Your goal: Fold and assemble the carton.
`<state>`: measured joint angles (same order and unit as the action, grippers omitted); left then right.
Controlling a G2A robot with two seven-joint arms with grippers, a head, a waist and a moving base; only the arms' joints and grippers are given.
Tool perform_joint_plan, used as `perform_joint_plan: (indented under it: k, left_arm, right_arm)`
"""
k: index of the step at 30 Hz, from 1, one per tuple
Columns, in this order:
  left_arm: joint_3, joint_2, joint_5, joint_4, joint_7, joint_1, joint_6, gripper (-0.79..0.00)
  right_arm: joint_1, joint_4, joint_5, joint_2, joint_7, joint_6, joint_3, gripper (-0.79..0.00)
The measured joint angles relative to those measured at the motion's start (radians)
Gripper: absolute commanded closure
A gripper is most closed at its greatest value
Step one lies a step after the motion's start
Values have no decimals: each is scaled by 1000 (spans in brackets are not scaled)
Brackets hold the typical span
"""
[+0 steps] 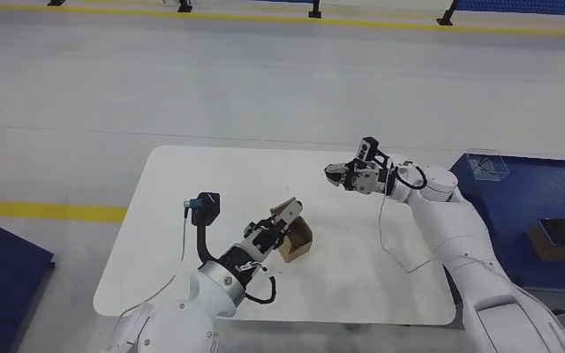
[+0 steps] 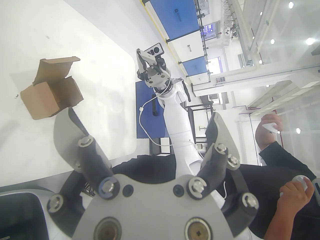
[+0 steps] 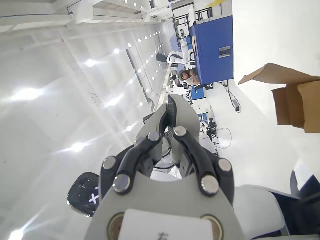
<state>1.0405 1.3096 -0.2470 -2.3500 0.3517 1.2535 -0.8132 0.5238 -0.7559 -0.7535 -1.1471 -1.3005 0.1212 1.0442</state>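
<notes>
Part-folded carton [image 1: 294,236] is set on the surface [image 1: 371,265] well below the left fingers [image 2: 63,131], spread wide and empty — right fingers [image 3: 185,116] pressed together, empty, well apart — raised flap [image 2: 58,64] should be gripped near its crease.

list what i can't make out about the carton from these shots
Top view: the left gripper overlaps the carton and hides its near side, so contact cannot be judged.
Right wrist view: the carton is cut off by the picture edge.
Left wrist view: the carton rests on the table, which hides its underside and whether the bottom flaps are closed.
</notes>
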Motion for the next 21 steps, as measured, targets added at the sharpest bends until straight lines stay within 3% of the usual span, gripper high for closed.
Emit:
perform_joint_plan:
  k: [21]
  left_arm:
    - [7, 0, 28, 32, 12, 14, 24, -785]
  right_arm:
    - [6, -13, 13, 2, 15, -7, -1, 0]
